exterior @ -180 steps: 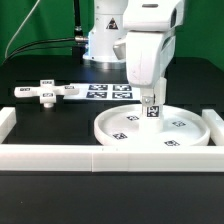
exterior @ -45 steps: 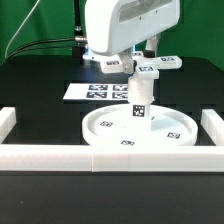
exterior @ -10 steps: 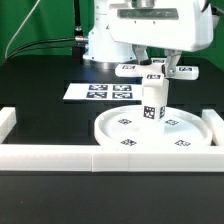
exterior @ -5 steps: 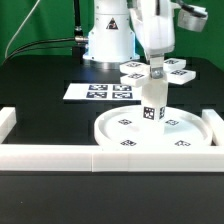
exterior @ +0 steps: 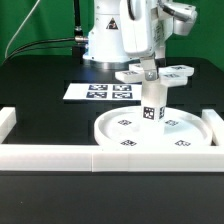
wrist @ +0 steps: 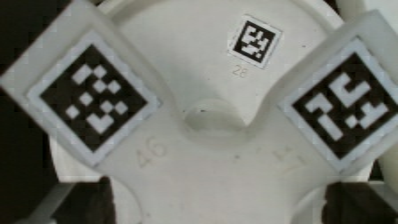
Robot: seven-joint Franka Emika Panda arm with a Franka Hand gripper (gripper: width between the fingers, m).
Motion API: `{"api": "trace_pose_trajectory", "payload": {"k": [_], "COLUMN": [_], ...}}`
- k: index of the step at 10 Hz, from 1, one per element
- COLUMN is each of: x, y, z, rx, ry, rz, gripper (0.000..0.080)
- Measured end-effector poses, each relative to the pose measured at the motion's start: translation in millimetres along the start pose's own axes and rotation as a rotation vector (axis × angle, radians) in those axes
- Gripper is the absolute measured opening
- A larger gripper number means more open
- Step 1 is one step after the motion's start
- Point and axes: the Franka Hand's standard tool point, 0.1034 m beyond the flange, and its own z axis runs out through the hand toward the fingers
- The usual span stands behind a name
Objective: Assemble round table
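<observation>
Nearest: border rails (exterior: pixel 60 158), white, three runs in view, one along the front and a short return at each side of the exterior view. Within them: round disc (exterior: pixel 145 135), one, rimmed, lying flat, several tags on its floor. Upright at its middle: post (exterior: pixel 151 108), one, tagged on its side. Across the post's top: foot piece (exterior: pixel 175 72), one, cross-shaped, tags facing up. On it: gripper (exterior: pixel 149 60), one, about half open, its fingers (wrist: pixel 54 205) clamped either side of the hub of the cross. Beyond: marker board (exterior: pixel 100 92), one, flat on the black table (exterior: pixel 40 80). Step in hand, by judgement: fastening foot piece to post. To do it well, keep the wrist's axis over the post's axis and hold the cross level. Turn without side load, lest the post tip or any thread cross. Whether the joint is fully seated cannot be told.
</observation>
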Motion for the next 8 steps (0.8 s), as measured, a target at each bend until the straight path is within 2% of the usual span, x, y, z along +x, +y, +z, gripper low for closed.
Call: {"api": "trace_pose_trajectory", "payload": {"k": [1,4,6,8], "x": [-0.8,-8.9,-9.0,-10.1], "y": [0.0,-3.1,-2.4,-1.5], "z": [-0.7,-23.1,-20.4,-18.5], "rx": [0.000,0.028,0.025,0.023], "ry": [-0.003,-0.050,-0.048,-0.031], "rz": [-0.010,-0.057,-0.090,-0.325], "gripper": [0.0618,0.0647,0.0649,0.0649]}}
